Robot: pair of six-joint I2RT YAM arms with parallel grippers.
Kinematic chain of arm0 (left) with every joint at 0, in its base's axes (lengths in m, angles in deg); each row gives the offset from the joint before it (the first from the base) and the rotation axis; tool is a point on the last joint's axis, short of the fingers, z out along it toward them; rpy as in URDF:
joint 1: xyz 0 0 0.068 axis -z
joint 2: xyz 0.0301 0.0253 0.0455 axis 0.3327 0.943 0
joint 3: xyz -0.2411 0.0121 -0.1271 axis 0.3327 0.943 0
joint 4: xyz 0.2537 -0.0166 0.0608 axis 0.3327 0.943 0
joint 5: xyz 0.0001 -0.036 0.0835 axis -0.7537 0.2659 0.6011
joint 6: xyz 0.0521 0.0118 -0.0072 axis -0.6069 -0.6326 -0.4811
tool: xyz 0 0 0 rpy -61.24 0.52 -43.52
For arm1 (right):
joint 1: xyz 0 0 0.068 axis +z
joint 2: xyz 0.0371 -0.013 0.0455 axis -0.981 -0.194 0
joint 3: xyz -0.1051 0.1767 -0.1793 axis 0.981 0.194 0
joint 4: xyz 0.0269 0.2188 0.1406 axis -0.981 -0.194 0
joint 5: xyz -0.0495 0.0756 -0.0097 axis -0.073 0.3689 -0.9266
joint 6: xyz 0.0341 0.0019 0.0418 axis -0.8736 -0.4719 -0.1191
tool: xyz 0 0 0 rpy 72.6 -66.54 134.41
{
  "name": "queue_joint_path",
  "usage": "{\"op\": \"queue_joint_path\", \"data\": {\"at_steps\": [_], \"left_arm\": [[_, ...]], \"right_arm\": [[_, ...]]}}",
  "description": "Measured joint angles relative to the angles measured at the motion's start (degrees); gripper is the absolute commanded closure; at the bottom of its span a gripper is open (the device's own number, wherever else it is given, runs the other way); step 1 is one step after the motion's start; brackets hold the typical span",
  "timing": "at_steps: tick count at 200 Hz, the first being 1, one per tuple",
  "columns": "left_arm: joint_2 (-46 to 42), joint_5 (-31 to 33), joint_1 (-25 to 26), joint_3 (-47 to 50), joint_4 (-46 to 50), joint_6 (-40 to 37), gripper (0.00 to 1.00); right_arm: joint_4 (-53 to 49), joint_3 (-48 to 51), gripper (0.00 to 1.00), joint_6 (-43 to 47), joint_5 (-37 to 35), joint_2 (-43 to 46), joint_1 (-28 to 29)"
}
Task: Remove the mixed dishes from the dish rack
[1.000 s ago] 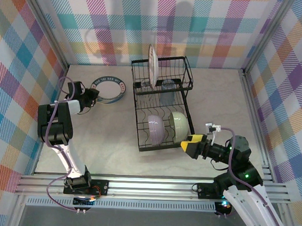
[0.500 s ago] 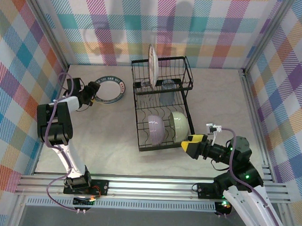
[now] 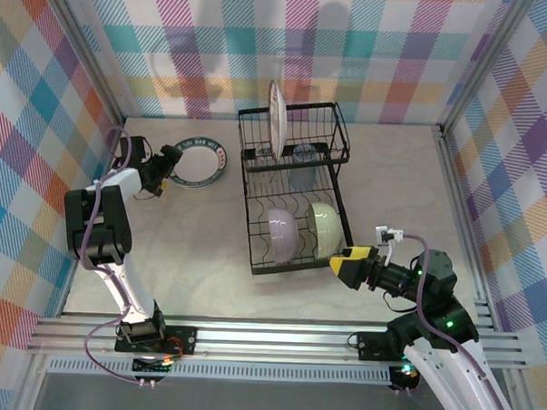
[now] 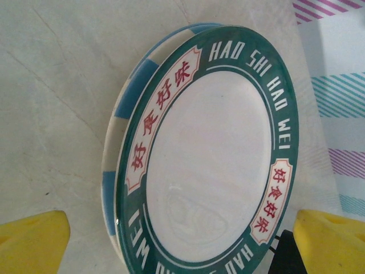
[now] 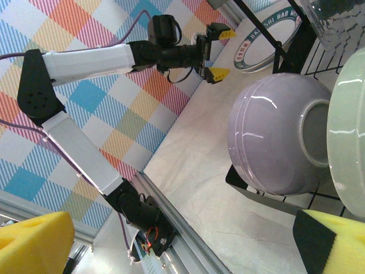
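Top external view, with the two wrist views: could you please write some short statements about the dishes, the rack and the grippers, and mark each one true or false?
1. The lavender bowl stands in the dish rack beside the pale green bowl. True.
2. The left gripper is shut on the green-rimmed plate. False: its jaws stand open, one finger on each side of the plate.
3. The green-rimmed plate lies on a blue-and-white plate on the table. True.
4. The right gripper holds the pale green bowl. False: it is open and holds nothing, near the rack's near right corner.
5. A white plate stands upright in the rack's raised section. True.
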State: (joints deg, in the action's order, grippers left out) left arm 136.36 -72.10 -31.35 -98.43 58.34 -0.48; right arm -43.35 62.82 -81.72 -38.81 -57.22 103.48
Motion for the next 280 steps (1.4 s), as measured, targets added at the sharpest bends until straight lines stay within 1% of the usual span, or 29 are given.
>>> {"op": "queue_joint_path", "data": {"at_steps": [43, 106, 129, 155, 201, 222, 253, 280], "left_arm": [[-0.28, 3.19, 0.0, -3.78, 7.91, -3.1, 0.0], [-3.69, 8.09, 0.0, -4.31, 17.27, -5.88, 0.0], [-6.25, 9.64, 0.0, -4.55, 20.39, -6.1, 0.0], [-9.92, 9.84, 0.0, -4.46, 22.21, -6.01, 0.0], [-20.5, 8.59, 0.98, -0.31, 22.32, -4.72, 0.0], [-25.27, 7.5, 3.8, 1.18, 22.58, -4.5, 0.0], [-33.27, 5.07, 11.5, 2.58, 23.32, -5.68, 0.0], [-41.68, 2.99, 17.03, 4.46, 24.44, -7.54, 0.0]], "right_arm": [[-0.39, 0.0, 0.01, 0.0, -0.79, 0.2, 0.0], [-1.7, -0.02, 0.01, 0.02, -2.14, 0.42, 0.0], [-2.03, -0.07, 0.01, 0.07, -2.58, 0.42, 0.0], [-2.91, -0.96, 0.01, 0.39, -3.17, 0.39, 0.0], [-2.93, -3.69, 0.01, 1.53, -3.37, -1.92, 0.0], [-2.91, -5.53, 0.01, 1.86, -3.61, -4.31, 0.0], [-3.3, -9.16, 0.01, 3.15, -5.14, -8.55, 0.0], [-3.41, -13.44, 0.01, 4.39, -6.93, -14.12, 0.0]]}}
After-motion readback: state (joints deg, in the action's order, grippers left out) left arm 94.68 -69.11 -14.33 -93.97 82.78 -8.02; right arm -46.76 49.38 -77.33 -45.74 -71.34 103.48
